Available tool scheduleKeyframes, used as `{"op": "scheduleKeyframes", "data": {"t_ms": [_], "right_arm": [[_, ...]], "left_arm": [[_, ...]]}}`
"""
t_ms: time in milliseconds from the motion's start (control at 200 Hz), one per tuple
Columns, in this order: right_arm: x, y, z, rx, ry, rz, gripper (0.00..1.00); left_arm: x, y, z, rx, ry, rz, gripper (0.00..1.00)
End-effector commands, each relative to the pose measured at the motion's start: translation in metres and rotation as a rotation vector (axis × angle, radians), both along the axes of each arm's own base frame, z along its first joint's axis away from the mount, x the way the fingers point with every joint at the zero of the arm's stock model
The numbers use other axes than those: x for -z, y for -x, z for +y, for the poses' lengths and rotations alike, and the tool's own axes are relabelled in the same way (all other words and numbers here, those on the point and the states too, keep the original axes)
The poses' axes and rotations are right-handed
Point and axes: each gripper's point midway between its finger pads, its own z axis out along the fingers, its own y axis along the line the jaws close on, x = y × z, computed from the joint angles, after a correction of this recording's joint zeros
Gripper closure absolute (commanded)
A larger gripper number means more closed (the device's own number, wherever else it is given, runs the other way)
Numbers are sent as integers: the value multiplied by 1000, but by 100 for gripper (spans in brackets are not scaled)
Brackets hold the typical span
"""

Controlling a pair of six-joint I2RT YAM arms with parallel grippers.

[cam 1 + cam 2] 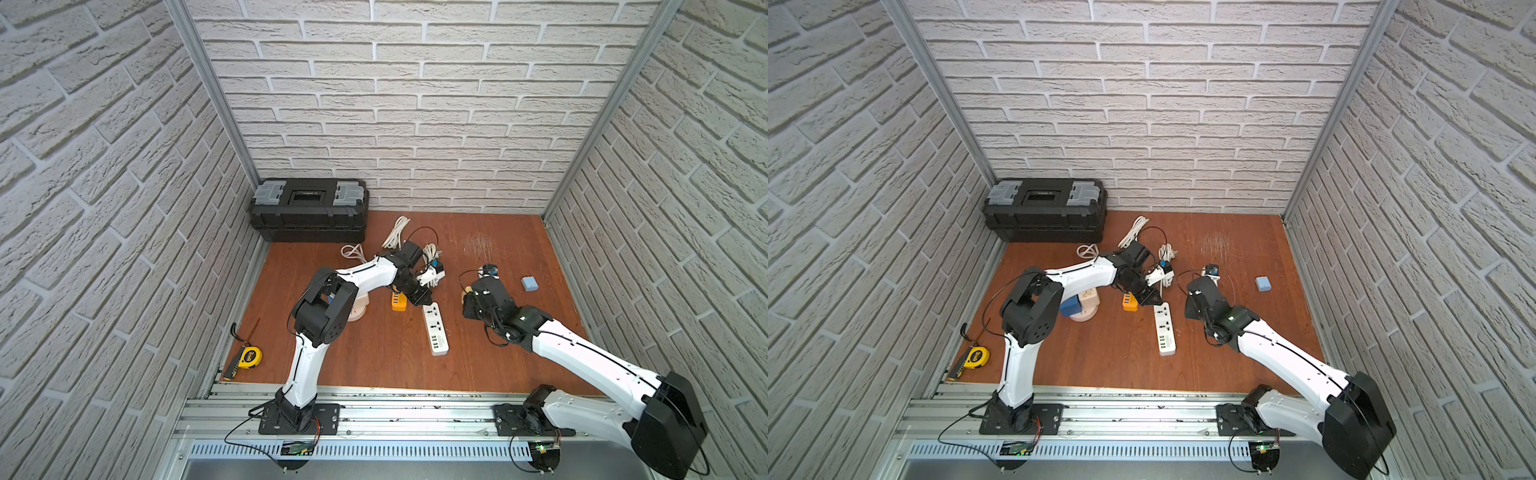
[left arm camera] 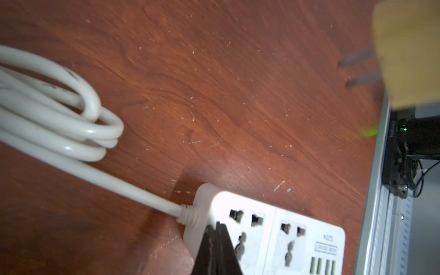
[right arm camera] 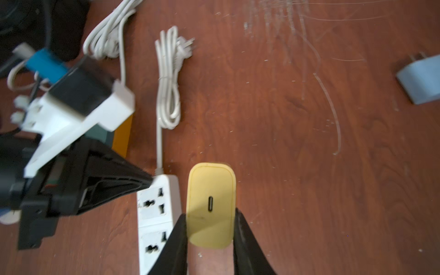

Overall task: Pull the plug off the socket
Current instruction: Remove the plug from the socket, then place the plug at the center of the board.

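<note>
— What sits along the left edge of the worktop (image 1: 374, 365)?

— A yellow tape measure (image 1: 250, 357), near the front. A black toolbox (image 1: 309, 208) fills the back-left corner.

— And the left claw?

— The left claw (image 2: 219, 228) is closed tight with nothing in it. Its tips are down on the cord end of the white power strip (image 1: 435, 328), near the middle of the worktop (an orange strip (image 1: 398, 301) lies just beside it, toward the left edge).

— Where is the plug?

— The yellow plug (image 3: 210, 204) is out of the socket, just beside the white power strip on the side toward the right edge. The left wrist view shows its prongs bare. The right claw (image 3: 209, 214) is partly open and grips the plug by its two sides.

— Further right?

— A blue adapter (image 1: 529, 284) lies alone, toward the right edge.
</note>
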Motion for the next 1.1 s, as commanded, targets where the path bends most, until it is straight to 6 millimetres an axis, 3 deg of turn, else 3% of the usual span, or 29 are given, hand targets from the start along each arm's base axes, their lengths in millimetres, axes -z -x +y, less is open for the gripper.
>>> {"op": "scheduleKeyframes", "data": {"t_ms": [0,175,670,1095], "right_arm": [[-2,1,-20,81,-74,-13,98],[0,-3,-57,232,-170,-23,98],[31,-24,-135,632,-409,-112,98],[54,-51,-171,807,-452,-197,98]], "left_arm": [[75,18,48,-41,-266,100,100],[75,18,47,-39,-265,101,100],[73,19,46,-39,-261,101,100],[73,19,46,-42,-259,106,100]]}}
